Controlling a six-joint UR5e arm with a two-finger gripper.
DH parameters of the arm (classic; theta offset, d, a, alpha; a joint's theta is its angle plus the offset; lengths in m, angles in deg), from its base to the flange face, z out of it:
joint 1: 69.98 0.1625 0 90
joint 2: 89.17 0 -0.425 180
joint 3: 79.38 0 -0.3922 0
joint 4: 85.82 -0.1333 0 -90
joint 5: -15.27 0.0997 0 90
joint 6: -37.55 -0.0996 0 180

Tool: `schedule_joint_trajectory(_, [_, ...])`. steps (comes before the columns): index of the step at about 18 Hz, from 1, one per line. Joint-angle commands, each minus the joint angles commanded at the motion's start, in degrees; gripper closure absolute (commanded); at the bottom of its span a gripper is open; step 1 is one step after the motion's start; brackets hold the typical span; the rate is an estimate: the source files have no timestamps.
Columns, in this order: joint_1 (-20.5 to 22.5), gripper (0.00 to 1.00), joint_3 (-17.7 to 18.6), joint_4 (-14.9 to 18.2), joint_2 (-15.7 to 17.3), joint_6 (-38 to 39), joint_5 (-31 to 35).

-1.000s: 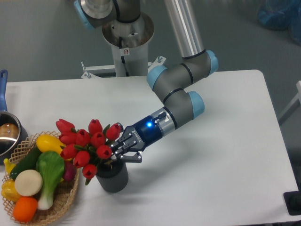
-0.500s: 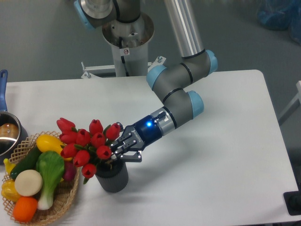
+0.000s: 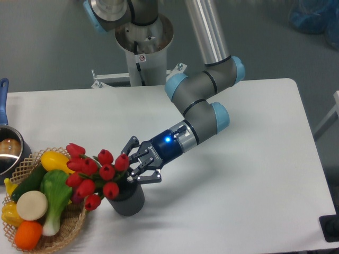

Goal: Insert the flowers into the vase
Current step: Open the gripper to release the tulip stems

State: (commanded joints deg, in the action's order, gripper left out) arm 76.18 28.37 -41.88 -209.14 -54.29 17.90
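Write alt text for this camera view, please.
A robot arm's open gripper sits beside red tulips standing in a dark grey vase on a white table. The blooms lean left over a wicker basket of toy vegetables.

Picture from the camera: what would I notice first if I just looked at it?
Probably the flowers, bright red tulips leaning out to the left from the dark vase near the front of the white table. Right beside them is the gripper, open, with a blue light glowing on the wrist behind it. At the left edge sits a wicker basket full of colourful toy vegetables.
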Motion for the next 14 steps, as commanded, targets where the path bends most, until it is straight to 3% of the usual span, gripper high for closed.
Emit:
schedule_joint_trajectory(3, [0.0, 0.46, 0.1, 0.0, 0.0, -0.5, 0.0])
schedule_joint_trajectory(5, [0.2, 0.33, 0.1, 0.0, 0.0, -0.9, 0.0])
schedule_joint_trajectory(6, [0.3, 0.22, 0.0, 0.0, 0.0, -1.0, 0.0])
schedule_joint_trajectory(10, [1.1, 0.05, -0.3, 0.0, 0.1, -1.1, -0.1])
schedule_joint_trajectory(14, [2.9, 0.00, -1.1, 0.0, 0.5, -0.4, -0.4])
